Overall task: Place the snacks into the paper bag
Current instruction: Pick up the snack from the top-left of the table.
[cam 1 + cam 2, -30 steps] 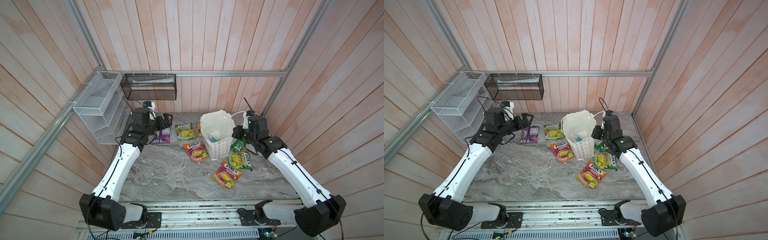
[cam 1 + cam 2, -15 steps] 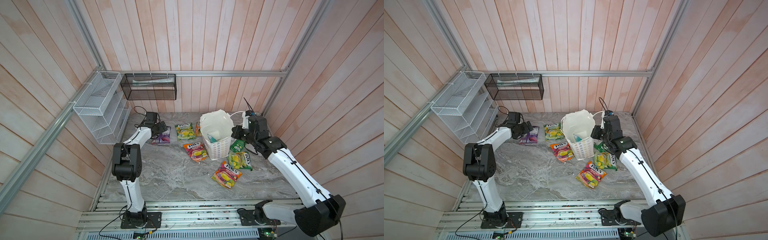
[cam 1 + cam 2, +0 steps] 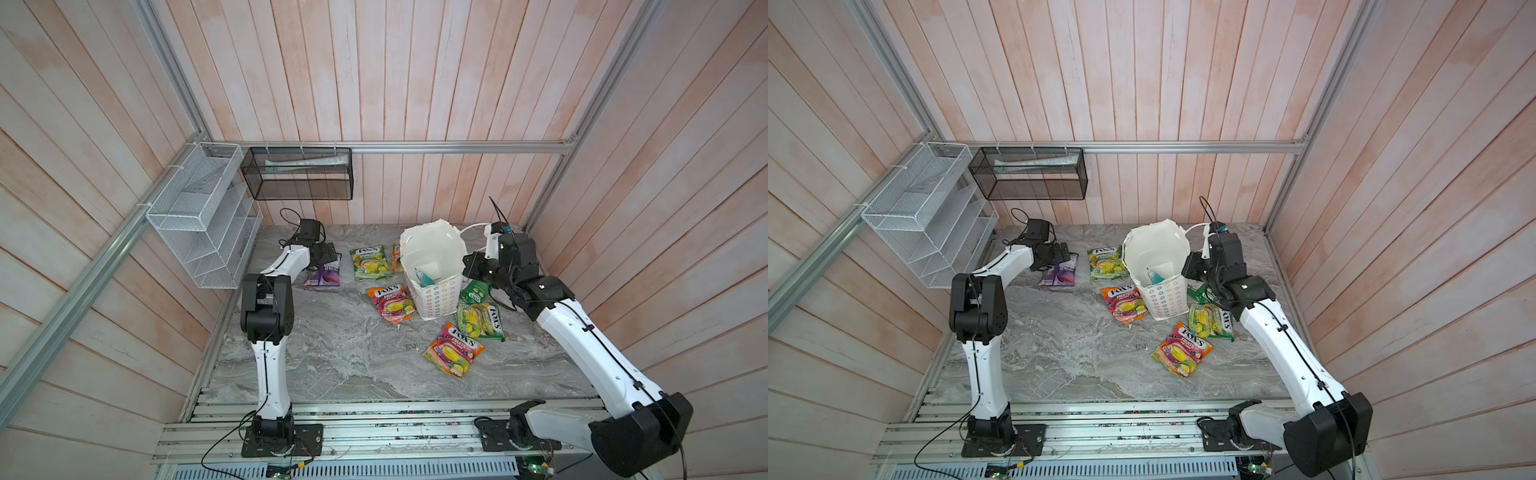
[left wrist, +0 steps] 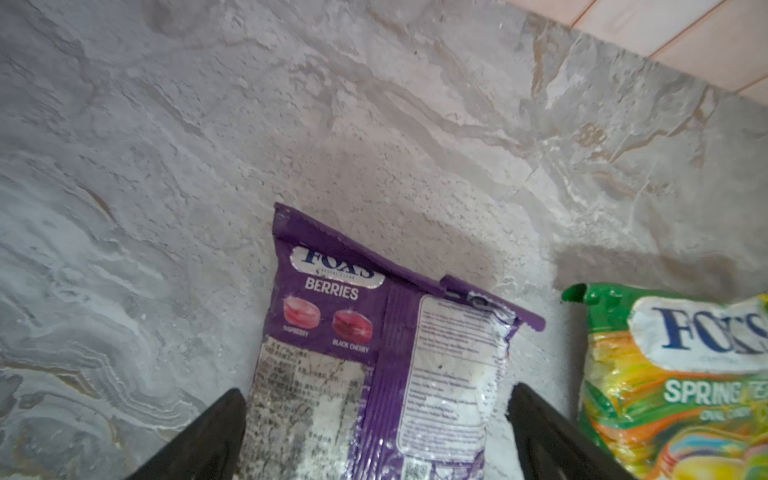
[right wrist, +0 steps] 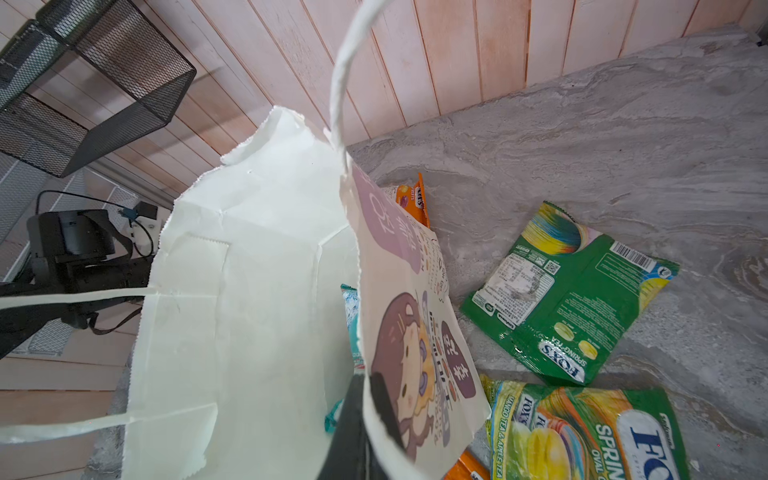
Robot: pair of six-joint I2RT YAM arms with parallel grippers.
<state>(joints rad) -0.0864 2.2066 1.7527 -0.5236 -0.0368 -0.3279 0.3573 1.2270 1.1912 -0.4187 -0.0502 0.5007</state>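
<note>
The paper bag (image 3: 438, 297) stands on the table (image 3: 332, 357), one snack (image 3: 423, 277) inside, other snacks (image 3: 453, 348) lying all around it.

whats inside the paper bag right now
One teal pouch shows inside the paper bag. Its bottom is hidden by its walls, so more may lie there.

1. The left arm (image 3: 272, 365) rises upright from its base, folds at a high elbow, and its forearm slopes forward and down.
2. The left hand (image 3: 329, 258) is spread wide, fingers (image 4: 199, 449) well apart.
3. The right arm (image 3: 590, 349) stretches diagonally forward and inward.
4. The right hand (image 3: 468, 268) is pinched closed on the wall of the paper bag (image 3: 436, 299), one finger inside.
</note>
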